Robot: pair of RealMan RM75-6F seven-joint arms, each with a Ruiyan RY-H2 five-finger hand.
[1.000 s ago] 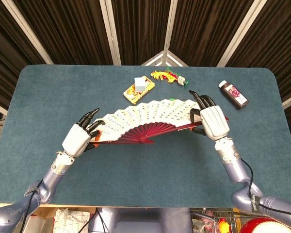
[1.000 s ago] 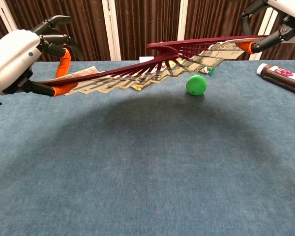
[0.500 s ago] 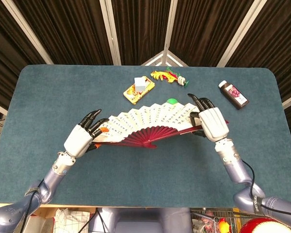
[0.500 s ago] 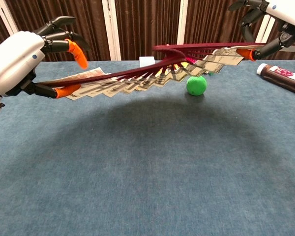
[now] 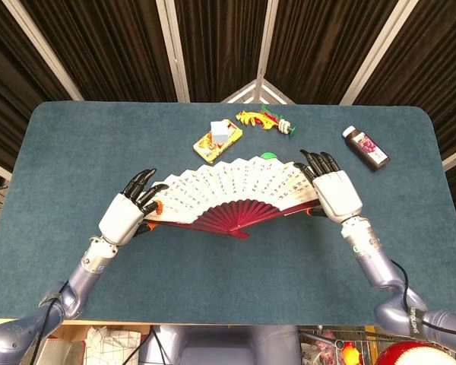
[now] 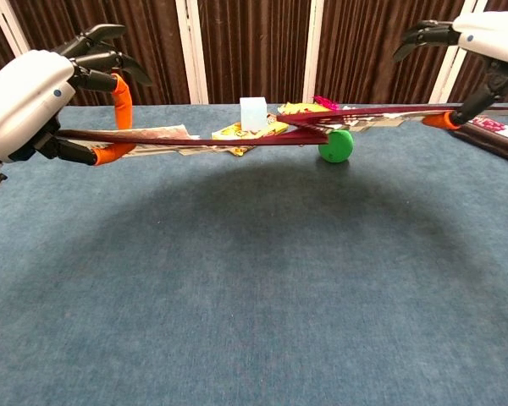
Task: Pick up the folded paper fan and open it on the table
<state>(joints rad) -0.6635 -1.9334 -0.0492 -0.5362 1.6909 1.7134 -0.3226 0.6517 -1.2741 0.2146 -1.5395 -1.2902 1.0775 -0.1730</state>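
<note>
The paper fan (image 5: 232,187) is spread wide, white leaf with dark red ribs. In the chest view the fan (image 6: 237,139) shows edge-on, almost level, well above the blue table (image 6: 254,296). My left hand (image 5: 128,211) grips its left end between a curled finger above and the thumb below; the same left hand (image 6: 42,97) shows this in the chest view. My right hand (image 5: 334,191) is at the fan's right end. In the chest view the right hand (image 6: 483,38) has its fingers lifted well off the fan, and the end rib lies on its thumb.
A green ball (image 6: 335,145) sits just behind the fan's outer paper edge. A brown bottle (image 5: 365,147) lies at the back right. A yellow box (image 5: 217,139) with a white cube on it and a colourful toy (image 5: 266,120) lie behind the fan.
The fan has come down from a raised arch to nearly flat, still well above the table. My right hand's fingers have lifted off its end; only that hand moved slightly lower.
</note>
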